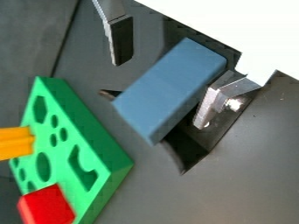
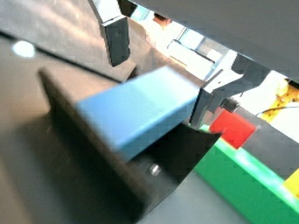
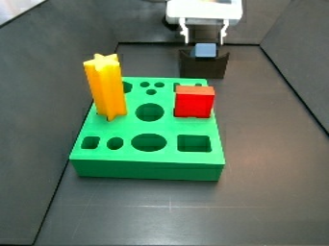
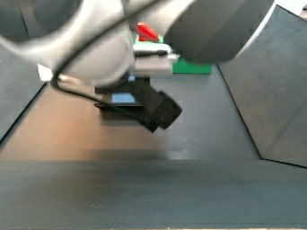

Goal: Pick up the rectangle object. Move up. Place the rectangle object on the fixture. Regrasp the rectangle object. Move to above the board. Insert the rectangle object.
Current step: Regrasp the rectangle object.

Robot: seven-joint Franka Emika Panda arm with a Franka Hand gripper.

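The slate-blue rectangle object (image 1: pixel 170 87) lies tilted on the dark fixture (image 1: pixel 187 150), and both show in the wrist views (image 2: pixel 138 112) (image 2: pixel 128 166). My gripper (image 1: pixel 163 80) is open around the block. One finger (image 1: pixel 121 39) stands clear of it and the other finger (image 1: pixel 214 101) is close beside it. In a side view the gripper (image 3: pixel 206 36) hangs over the block (image 3: pixel 206 50) on the fixture (image 3: pixel 209 67), behind the green board (image 3: pixel 148 144). In the other side view, the arm hides most of the block (image 4: pixel 120 97).
A yellow star post (image 3: pixel 106 86) and a red cube (image 3: pixel 194 100) stand in the board's holes. The red cube also shows in the wrist views (image 1: pixel 45 207) (image 2: pixel 233 129). Dark walls enclose the floor at the sides (image 3: pixel 295 86).
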